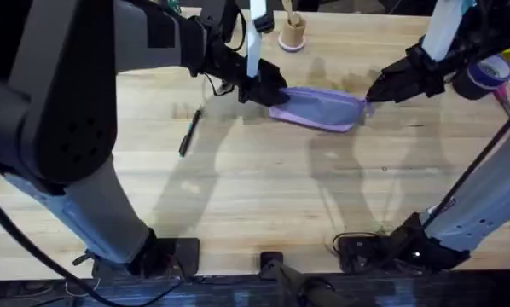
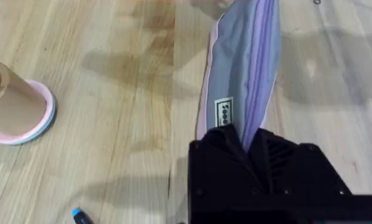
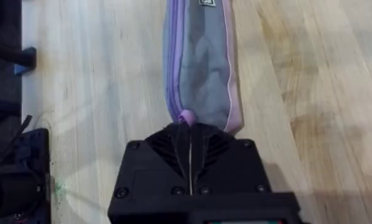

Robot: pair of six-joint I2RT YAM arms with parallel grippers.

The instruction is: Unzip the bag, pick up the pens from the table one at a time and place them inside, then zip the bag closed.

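A black pen [image 1: 189,134] is lying on the worktop [image 1: 255,196]. The left gripper [image 1: 268,92] is clamping the lavender pouch [image 1: 321,109]; the right gripper [image 1: 376,89] is pinching its zipper end, jaws together. Uneven tension risks slipping the pull.

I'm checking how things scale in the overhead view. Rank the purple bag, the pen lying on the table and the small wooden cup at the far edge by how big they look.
1. The bag, clearly largest.
2. The pen: long but very thin.
3. The wooden cup: shorter than the pen but wider, so these two are hard to rank.
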